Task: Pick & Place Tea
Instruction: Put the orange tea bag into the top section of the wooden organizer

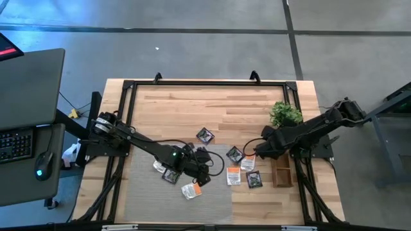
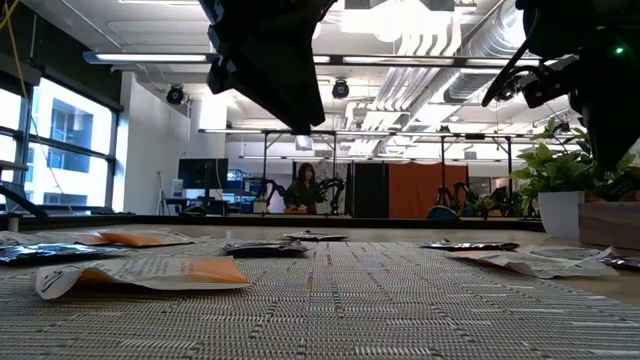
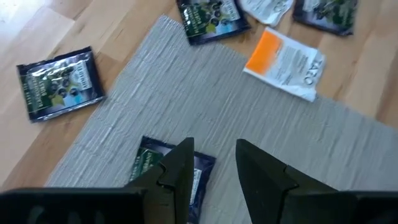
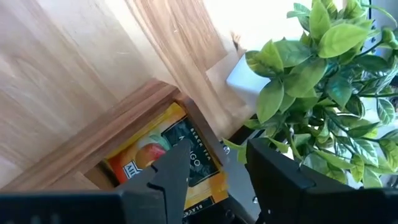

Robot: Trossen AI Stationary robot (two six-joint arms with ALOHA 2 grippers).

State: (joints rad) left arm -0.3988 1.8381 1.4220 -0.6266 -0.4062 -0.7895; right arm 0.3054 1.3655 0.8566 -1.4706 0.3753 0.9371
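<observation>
Several tea sachets lie flat around the grey mat [image 1: 160, 199] and on the wood: black ones [image 1: 205, 135] [image 1: 234, 154] [image 1: 254, 179], and white-and-orange ones [image 1: 234, 174] [image 1: 190, 190]. My left gripper [image 1: 203, 171] [image 3: 214, 146] hovers open over the mat, with a black sachet [image 3: 146, 163] lying partly under one finger. My right gripper [image 1: 264, 153] [image 4: 217, 152] is open above the narrow wooden tray [image 4: 118, 130]. An orange-yellow and black sachet [image 4: 165, 146] lies in that tray below its fingers.
The potted plant [image 1: 285, 114] [image 4: 323, 68] stands just beyond the tray [image 1: 280, 172], close to my right arm. In the low view a white-and-orange sachet [image 2: 140, 272] lies nearest on the mat. A black frame runs along the table's far edge [image 1: 205, 83].
</observation>
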